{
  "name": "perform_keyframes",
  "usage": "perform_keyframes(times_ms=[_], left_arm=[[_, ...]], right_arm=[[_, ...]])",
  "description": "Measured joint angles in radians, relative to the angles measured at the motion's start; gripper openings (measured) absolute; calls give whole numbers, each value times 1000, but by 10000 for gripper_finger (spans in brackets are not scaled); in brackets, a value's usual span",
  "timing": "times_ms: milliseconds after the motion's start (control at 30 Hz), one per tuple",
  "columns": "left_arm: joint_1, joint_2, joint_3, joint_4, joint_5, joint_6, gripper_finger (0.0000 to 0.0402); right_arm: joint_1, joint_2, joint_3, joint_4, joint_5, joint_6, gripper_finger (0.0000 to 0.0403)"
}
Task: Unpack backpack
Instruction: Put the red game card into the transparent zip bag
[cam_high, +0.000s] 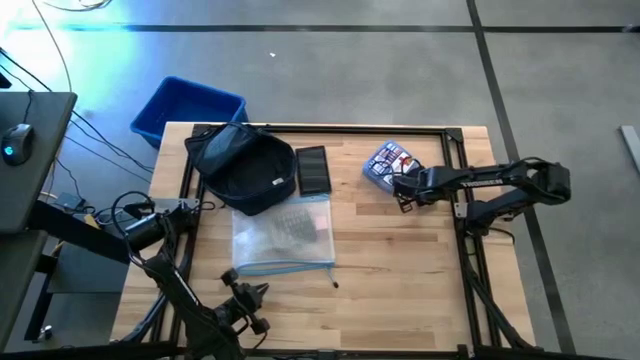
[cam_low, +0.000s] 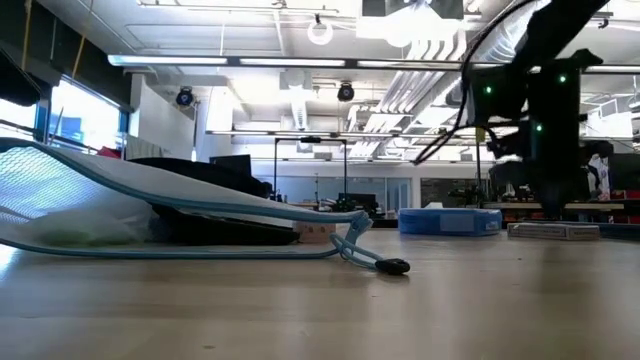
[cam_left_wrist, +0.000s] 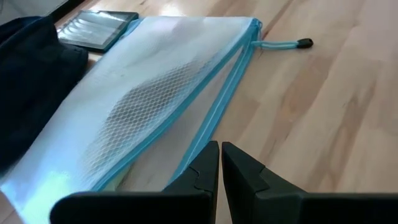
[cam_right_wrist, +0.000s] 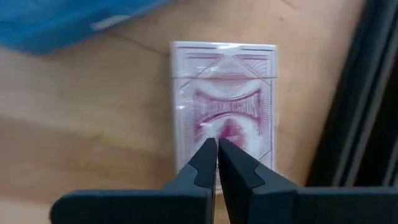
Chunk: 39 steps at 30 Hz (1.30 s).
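Two grippers are on my screens, both with fingers pressed together and holding nothing. Taking the backpack (cam_high: 243, 165) as my landmark: the left gripper (cam_left_wrist: 220, 163) waits well in front of it, near the table's (cam_high: 400, 290) front edge, looking across the clear mesh pouch (cam_high: 283, 238) that lies just in front of the bag. Right of the backpack sits a dark flat case (cam_high: 313, 170), then a blue box (cam_high: 386, 162), and the right gripper (cam_right_wrist: 217, 160) hovers over a pack of playing cards (cam_right_wrist: 225, 99), well apart from the bag. To do this well, I judge I should spread the right fingers before returning to the bag's opening, approaching slowly so the soft fabric doesn't drag.
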Motion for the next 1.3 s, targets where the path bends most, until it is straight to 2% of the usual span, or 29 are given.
perform_keyframes(times_ms=[200, 433, 533, 600, 667, 767, 867, 1067, 1300], left_arm=[[2, 0, 0, 48, 2, 66, 0], [2, 0, 0, 51, 5, 69, 0], [2, 0, 0, 52, 5, 66, 0], [2, 0, 0, 52, 6, 66, 0], [0, 0, 0, 54, 7, 65, 0], [0, 0, 0, 57, 8, 66, 0], [0, 0, 0, 57, 11, 65, 0], [1, 0, 0, 56, 7, 65, 0], [2, -1, 0, 56, 2, 65, 0]], right_arm=[[16, 38, -13, 102, -35, -23, 0], [205, 44, 51, 154, -190, 19, 0], [257, 42, 87, 28, -105, 49, 0], [239, 43, 89, -69, -34, 98, 0], [221, 42, 70, -100, -17, 114, 0], [207, 43, 28, -15, -62, 92, 0], [224, 43, -13, 152, -105, 70, 0], [345, 45, -27, 369, -168, 70, 0], [505, 44, 41, 412, -164, 62, 0]])
